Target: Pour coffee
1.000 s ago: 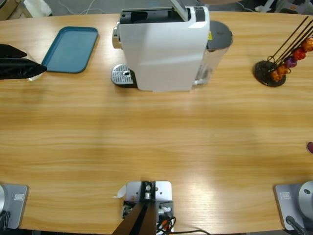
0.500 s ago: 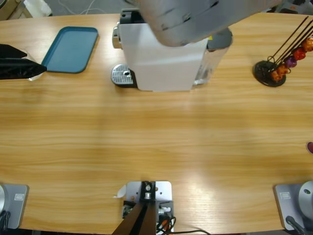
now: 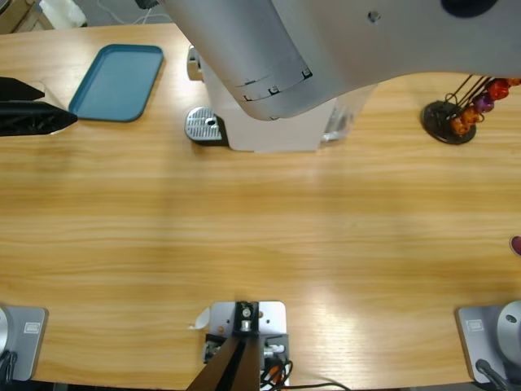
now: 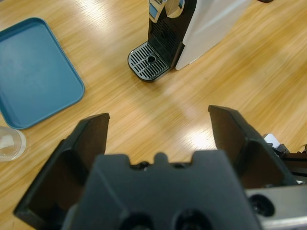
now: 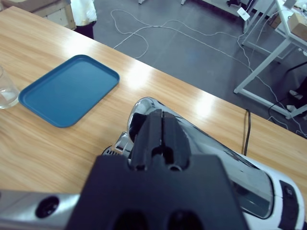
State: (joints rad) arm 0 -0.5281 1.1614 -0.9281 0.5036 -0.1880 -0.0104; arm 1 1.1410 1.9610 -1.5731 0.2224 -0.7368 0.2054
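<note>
The white coffee machine (image 3: 269, 134) stands at the table's back middle, its round metal drip tray (image 3: 203, 126) on its left. A big silver arm (image 3: 309, 49) covers most of it in the high view. In the right wrist view my right gripper (image 5: 161, 128) is shut, held just above the machine's chrome top (image 5: 201, 143). My left gripper (image 4: 158, 120) is open with nothing between its jaws, looking toward the drip tray (image 4: 149, 61). It shows black at the high view's left edge (image 3: 55, 102). A clear glass (image 4: 8, 143) stands outside the left jaw, beside the blue tray.
A blue tray (image 3: 118, 81) lies at the back left, also seen in both wrist views (image 4: 33, 72) (image 5: 67, 91). A black capsule stand (image 3: 456, 114) with coloured capsules sits at the back right. Cables lie on the floor (image 5: 158, 33) behind the table.
A silver arm has swung in from the top and now hides most of the coffee machine in the high view. The left gripper has stayed in place.
</note>
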